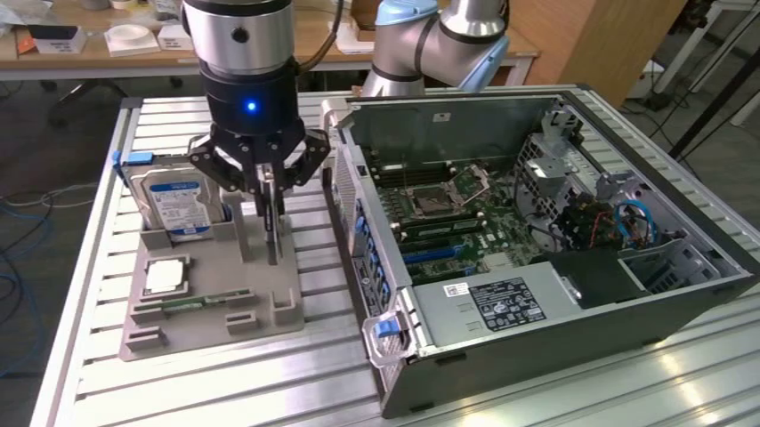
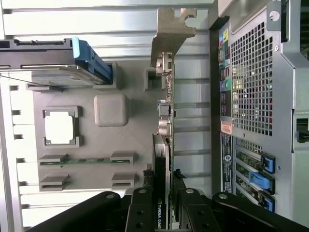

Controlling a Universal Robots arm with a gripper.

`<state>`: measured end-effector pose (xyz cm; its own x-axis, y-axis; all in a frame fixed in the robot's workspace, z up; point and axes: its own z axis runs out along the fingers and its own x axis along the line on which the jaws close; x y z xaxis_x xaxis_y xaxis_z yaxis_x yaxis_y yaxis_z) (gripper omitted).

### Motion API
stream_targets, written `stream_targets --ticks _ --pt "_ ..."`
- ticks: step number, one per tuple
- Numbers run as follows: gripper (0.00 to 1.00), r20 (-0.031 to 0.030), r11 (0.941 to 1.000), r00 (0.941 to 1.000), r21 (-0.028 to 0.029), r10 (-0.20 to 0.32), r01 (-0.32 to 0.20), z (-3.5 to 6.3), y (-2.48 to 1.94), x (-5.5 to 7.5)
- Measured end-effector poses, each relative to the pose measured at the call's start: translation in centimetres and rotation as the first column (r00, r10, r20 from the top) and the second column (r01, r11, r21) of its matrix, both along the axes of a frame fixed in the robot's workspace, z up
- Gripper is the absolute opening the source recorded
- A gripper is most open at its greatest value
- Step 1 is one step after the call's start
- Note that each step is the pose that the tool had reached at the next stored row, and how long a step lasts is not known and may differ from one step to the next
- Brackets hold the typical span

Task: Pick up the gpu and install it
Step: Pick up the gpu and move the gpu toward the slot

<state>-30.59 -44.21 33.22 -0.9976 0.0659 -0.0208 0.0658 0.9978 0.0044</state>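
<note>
Tool (image 1: 270, 197) sits over the gpu (image 2: 161, 159), which hangs upright above the gray holder (image 1: 226, 285) on the desk (image 1: 238, 382), beside the computer case (image 1: 570, 302). It seems to pinch the card's top. Best to keep lifting straight up, slowly, with no tilt.

There is one arm (image 1: 469, 31) with one gripper (image 1: 270, 191), one desk (image 1: 238, 391), one grey tray (image 1: 231, 289) and one open PC case (image 1: 522, 360). The loose parts number four: one gpu (image 1: 274, 233), one hard drive (image 1: 178, 206), one processor (image 1: 164, 276) and one green memory stick (image 1: 178, 305). The case shows one motherboard (image 1: 481, 233), one processor socket (image 1: 430, 197) and one power supply (image 1: 457, 311).
</note>
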Motion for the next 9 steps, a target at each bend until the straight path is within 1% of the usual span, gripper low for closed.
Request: stream_targets --ticks 9 --pt "0.26 0.0001 1.0000 1.0000 0.0001 0.000 0.000 1.05 0.00 0.00"
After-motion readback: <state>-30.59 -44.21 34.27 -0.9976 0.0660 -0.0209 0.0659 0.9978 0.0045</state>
